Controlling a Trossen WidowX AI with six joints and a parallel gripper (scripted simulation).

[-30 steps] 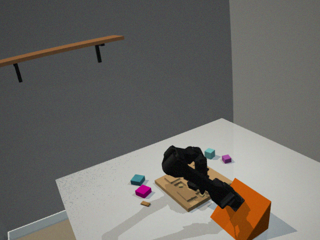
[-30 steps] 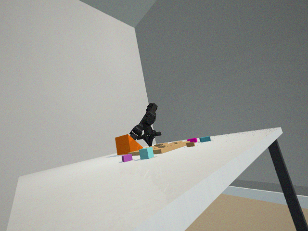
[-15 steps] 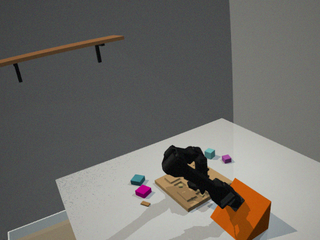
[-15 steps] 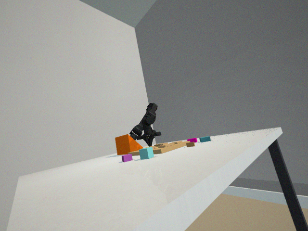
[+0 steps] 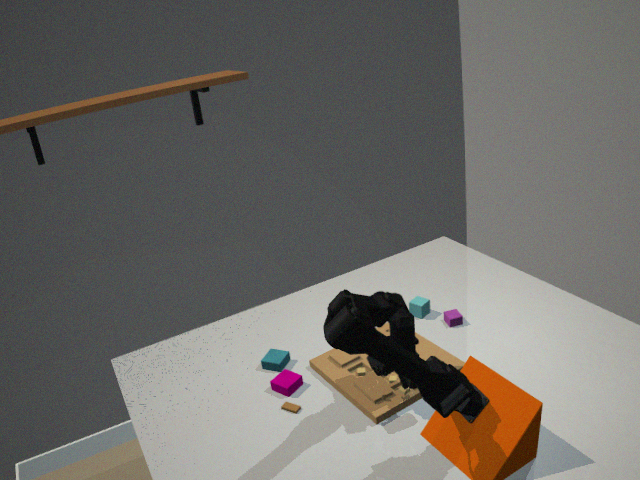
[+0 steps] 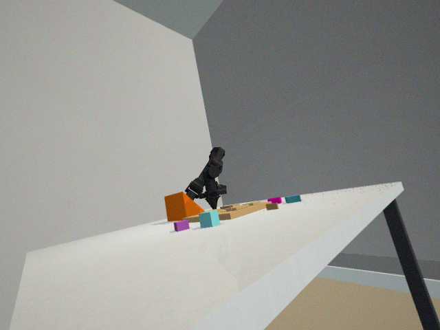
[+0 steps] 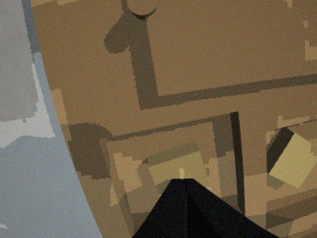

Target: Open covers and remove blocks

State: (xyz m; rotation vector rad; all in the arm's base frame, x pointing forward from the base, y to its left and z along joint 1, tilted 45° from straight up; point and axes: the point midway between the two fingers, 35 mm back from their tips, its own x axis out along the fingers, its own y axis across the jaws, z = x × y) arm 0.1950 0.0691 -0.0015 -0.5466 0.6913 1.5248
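Observation:
The tan puzzle board (image 5: 326,365) (image 6: 248,208) (image 7: 86,93) lies flat on the white table (image 5: 217,361). My gripper (image 5: 378,367) (image 6: 214,205) (image 7: 181,188) is shut and empty, pointing down with its tip just over the board by a square well. In the wrist view a pale tan block (image 7: 173,167) sits in that well and a second, tilted one (image 7: 291,159) sits in the well beside it. A large cover (image 7: 225,34) with a round pin (image 7: 142,2) lies further up the board. Several blocks rest on the table: teal (image 5: 275,359) (image 6: 292,198), magenta (image 5: 286,382) (image 6: 274,199), light teal (image 5: 419,306) (image 6: 209,218), purple (image 5: 452,317) (image 6: 181,225).
An orange wedge (image 5: 491,423) (image 6: 177,205) stands at the board's near right corner, under the arm's base. A small brown piece (image 5: 291,407) (image 6: 271,205) lies on the table off the board's left side. A wooden shelf (image 5: 118,98) hangs on the back wall.

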